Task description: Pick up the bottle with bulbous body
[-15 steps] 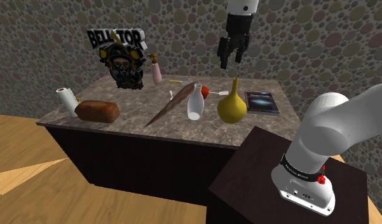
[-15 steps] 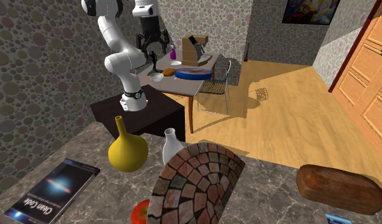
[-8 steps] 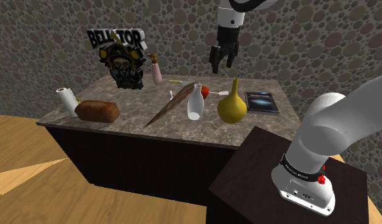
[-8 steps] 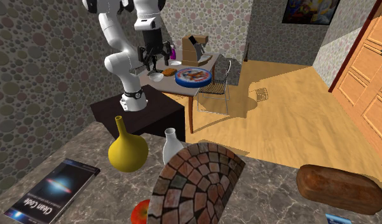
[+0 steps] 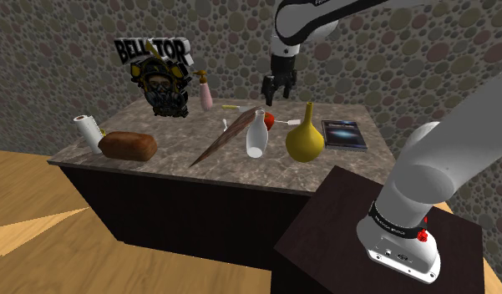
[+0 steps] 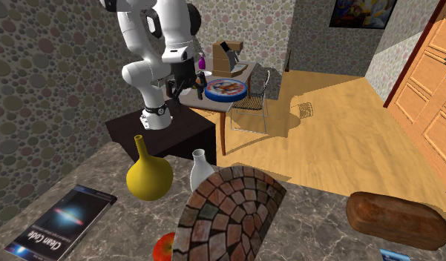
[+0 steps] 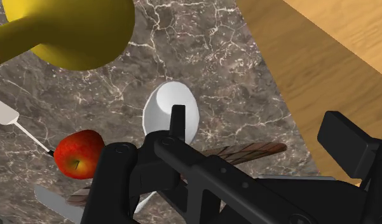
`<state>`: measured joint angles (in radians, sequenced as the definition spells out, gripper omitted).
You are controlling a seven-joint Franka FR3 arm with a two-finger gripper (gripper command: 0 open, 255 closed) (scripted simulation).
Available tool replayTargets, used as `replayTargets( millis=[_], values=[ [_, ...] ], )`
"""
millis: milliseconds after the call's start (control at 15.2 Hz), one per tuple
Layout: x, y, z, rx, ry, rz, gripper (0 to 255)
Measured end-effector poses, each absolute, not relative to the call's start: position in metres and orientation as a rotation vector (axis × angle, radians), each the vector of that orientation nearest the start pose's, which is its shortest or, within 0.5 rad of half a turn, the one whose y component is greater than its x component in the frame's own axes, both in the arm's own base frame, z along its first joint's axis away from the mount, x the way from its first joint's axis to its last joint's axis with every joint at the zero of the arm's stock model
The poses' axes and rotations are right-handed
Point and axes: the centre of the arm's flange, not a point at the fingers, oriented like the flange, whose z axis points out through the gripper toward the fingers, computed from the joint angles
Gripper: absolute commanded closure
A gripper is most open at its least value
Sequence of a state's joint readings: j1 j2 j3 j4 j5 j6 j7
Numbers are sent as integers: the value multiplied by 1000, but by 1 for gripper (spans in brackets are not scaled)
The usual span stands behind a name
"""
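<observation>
A yellow bottle (image 5: pixel 305 140) (image 6: pixel 149 176) (image 7: pixel 68 32) with a round bulbous body and a thin neck stands upright on the marble table (image 5: pixel 157 163). Beside it on the shoulder view's left stands a smaller white bottle (image 5: pixel 256 136) (image 6: pixel 201 170) (image 7: pixel 171 114). My black gripper (image 5: pixel 274 90) (image 6: pixel 178 83) (image 7: pixel 234 172) hangs open in the air, holding nothing. It is above and behind the gap between the two bottles, near a red apple (image 5: pixel 269 119) (image 7: pixel 78 153). In the wrist view the white bottle lies straight ahead of the fingers and the yellow bottle is off to one side.
A brick-patterned board (image 5: pixel 228 138) (image 6: pixel 228 215) leans by the white bottle. A dark book (image 5: pixel 344 134) (image 6: pixel 61 219) lies beyond the yellow bottle, and a bread loaf (image 5: pixel 128 145), paper roll (image 5: pixel 88 129), pink spray bottle (image 5: pixel 206 90) and masked-figure sign (image 5: pixel 157 75) fill the table's other end. The stand (image 5: pixel 324 225) is in front.
The gripper has come down and moved to the shoulder view's left, from above the yellow bottle to over the apple and white bottle. It has stayed open.
</observation>
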<state>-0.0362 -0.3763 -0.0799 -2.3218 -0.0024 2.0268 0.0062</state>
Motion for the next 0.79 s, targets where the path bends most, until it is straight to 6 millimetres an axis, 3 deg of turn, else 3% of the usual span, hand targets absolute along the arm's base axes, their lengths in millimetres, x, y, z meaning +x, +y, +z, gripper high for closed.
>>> replayTargets(
  millis=[792],
  values=[
    [555,-115,405,-3114,204,-165,0]
  ],
)
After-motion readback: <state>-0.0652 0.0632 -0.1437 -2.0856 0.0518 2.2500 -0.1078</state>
